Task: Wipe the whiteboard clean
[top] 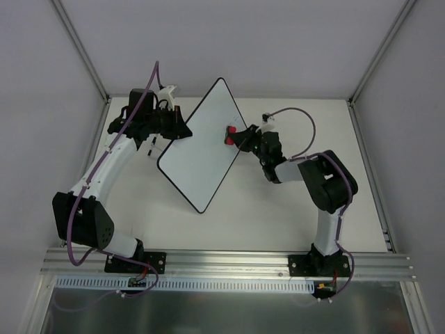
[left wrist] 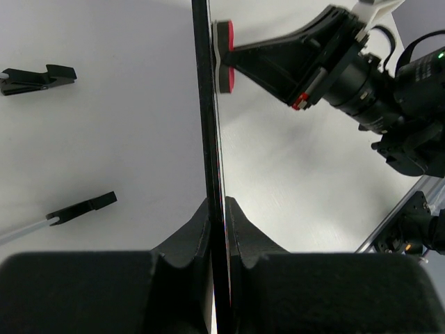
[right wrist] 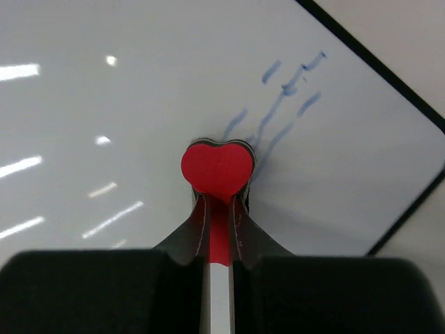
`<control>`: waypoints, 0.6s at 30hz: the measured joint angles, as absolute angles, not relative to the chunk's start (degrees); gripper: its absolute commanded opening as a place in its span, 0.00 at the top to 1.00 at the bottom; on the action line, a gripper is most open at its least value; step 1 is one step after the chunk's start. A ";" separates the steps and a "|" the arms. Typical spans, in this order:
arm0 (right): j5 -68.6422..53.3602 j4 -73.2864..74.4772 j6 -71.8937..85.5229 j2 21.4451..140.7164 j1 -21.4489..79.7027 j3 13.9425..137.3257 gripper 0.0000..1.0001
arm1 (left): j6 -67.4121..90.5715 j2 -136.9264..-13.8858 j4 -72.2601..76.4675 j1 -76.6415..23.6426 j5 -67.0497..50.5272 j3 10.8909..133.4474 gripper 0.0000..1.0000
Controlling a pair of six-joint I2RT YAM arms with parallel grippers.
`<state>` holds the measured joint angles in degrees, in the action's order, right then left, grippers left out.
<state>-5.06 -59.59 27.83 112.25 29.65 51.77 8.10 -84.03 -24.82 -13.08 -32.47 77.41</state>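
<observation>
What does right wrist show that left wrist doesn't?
Only right wrist: the whiteboard face-on, with smeared blue marks just beyond the red eraser.
Only left wrist: the board edge-on, clamped in the left gripper, two black clips off to its left, and the right gripper seen from outside.
Both: the eraser against the board, held by the right gripper.
</observation>
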 measured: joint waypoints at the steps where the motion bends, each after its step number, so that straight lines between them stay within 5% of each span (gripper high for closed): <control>1: -5.19 -59.09 27.83 112.18 29.61 53.45 1.00 | 8.12 -84.01 -24.88 -13.08 -32.47 77.41 1.00; 10: -5.80 -57.43 27.90 112.14 29.61 62.87 0.99 | 8.10 -83.96 -25.89 -13.08 -32.80 76.90 1.00; 18: -3.64 -62.46 29.54 112.03 28.91 54.02 1.00 | 8.12 -83.96 -27.05 -13.13 -33.34 76.88 1.00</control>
<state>-3.64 -62.46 29.54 112.03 28.91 54.02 8.12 -83.96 -27.05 -13.13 -33.34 76.88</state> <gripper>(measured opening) 0.074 0.066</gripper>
